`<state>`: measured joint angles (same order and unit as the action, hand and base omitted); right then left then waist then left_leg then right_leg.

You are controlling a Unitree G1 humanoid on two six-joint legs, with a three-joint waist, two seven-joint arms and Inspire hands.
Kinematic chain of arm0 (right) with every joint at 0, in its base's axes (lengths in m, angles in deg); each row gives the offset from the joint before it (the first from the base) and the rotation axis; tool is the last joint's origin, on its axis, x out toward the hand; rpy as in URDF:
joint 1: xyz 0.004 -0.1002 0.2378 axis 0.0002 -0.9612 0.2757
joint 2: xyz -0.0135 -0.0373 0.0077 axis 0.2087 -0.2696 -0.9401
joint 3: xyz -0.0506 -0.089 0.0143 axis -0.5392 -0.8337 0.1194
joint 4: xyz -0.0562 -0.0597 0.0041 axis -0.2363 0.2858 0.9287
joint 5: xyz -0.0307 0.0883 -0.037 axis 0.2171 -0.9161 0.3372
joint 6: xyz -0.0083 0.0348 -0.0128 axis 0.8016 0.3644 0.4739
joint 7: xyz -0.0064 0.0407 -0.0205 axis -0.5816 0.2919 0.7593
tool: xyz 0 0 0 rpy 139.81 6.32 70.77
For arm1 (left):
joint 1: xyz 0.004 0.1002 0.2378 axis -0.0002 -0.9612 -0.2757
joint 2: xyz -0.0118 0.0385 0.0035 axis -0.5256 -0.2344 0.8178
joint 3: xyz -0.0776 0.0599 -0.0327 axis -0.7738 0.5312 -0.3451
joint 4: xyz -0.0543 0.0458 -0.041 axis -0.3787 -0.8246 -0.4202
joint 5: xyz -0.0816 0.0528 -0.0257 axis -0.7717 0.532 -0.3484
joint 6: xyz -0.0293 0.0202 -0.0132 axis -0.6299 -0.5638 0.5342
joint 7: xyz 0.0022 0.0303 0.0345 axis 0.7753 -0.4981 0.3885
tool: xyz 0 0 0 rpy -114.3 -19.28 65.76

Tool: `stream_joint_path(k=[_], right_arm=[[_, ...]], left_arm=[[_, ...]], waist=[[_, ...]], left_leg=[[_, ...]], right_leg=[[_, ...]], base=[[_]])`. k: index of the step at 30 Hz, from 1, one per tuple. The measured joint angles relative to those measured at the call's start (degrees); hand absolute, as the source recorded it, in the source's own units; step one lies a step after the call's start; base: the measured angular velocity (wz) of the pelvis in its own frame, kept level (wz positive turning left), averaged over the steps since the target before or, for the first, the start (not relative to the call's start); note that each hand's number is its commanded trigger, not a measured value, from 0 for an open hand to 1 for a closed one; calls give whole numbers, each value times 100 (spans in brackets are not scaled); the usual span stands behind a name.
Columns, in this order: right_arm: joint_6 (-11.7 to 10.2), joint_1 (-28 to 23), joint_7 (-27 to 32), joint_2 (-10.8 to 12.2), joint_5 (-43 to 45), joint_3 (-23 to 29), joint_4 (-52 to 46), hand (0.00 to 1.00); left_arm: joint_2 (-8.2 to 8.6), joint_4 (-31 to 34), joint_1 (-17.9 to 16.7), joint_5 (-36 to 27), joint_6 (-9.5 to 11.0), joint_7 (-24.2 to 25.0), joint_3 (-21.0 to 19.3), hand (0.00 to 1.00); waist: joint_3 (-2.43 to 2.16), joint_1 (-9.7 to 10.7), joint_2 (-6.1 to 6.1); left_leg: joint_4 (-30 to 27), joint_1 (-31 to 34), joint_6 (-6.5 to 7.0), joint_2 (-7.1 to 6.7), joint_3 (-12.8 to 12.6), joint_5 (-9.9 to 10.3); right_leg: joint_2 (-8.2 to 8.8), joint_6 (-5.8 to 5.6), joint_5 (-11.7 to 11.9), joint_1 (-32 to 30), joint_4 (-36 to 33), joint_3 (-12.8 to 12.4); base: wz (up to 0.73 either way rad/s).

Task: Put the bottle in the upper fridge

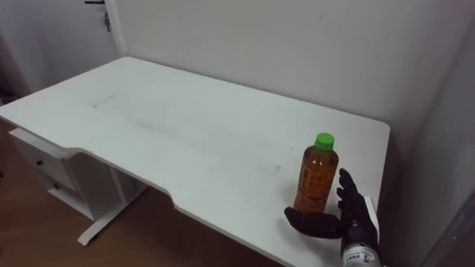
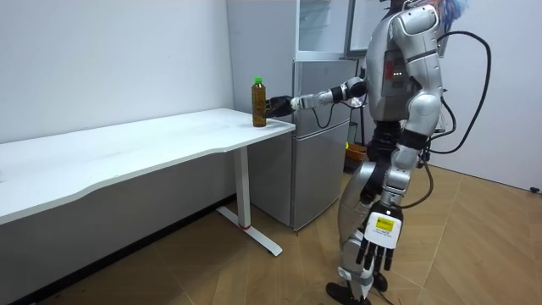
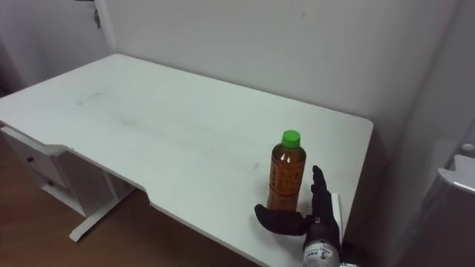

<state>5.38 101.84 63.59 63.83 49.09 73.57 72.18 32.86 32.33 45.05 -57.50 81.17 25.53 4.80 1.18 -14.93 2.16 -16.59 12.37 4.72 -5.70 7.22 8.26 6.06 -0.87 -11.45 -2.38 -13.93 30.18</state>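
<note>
A worktop (image 1: 185, 126) stands against the wall (image 1: 297, 44), with a drawer unit (image 1: 44, 167) under its left end. A bottle (image 1: 316, 174) stands upright on the worktop near the right front corner. The right hand (image 1: 355, 219) lies at the bottle's base, thumb before it, fingers to its right. A fridge (image 2: 318, 127) stands just beside the worktop's right end. The left hand (image 2: 373, 254) hangs at the robot's side.

Right robot hand (image 1: 353, 219) extended forward, fingers straight, thumb spread, left robot hand (image 2: 375, 252) hanging low, relaxed
</note>
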Motion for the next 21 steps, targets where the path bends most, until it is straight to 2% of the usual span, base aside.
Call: stream_joint_path(k=[4,5,6,21], right_arm=[[-84,124,132,2,-6,2,167,0],[-119,169,161,1,-6,2,205,0],[-135,232,164,-1,-7,2,221,0],[-179,256,99,-11,-34,-3,281,0]], left_arm=[[-20,-1,83,0,23,-35,1,0],[-18,-3,119,2,59,-35,5,0],[-17,-11,158,-5,109,-36,25,0],[-25,-283,231,-819,191,-43,45,0]], waist=[[59,-86,100],[49,-92,136],[58,-108,155],[33,-175,217]], left_leg=[[-7,38,-14,-5,47,-14],[-15,98,-18,-11,82,-27],[-15,134,-23,-13,96,-44],[-70,287,-33,-37,209,-71]], right_leg=[[-7,1,0,-23,-2,7],[-11,3,2,-64,-4,14],[-15,8,5,-99,-6,8],[-11,8,2,-234,-94,-24]], base=[[7],[14],[12],[3]])
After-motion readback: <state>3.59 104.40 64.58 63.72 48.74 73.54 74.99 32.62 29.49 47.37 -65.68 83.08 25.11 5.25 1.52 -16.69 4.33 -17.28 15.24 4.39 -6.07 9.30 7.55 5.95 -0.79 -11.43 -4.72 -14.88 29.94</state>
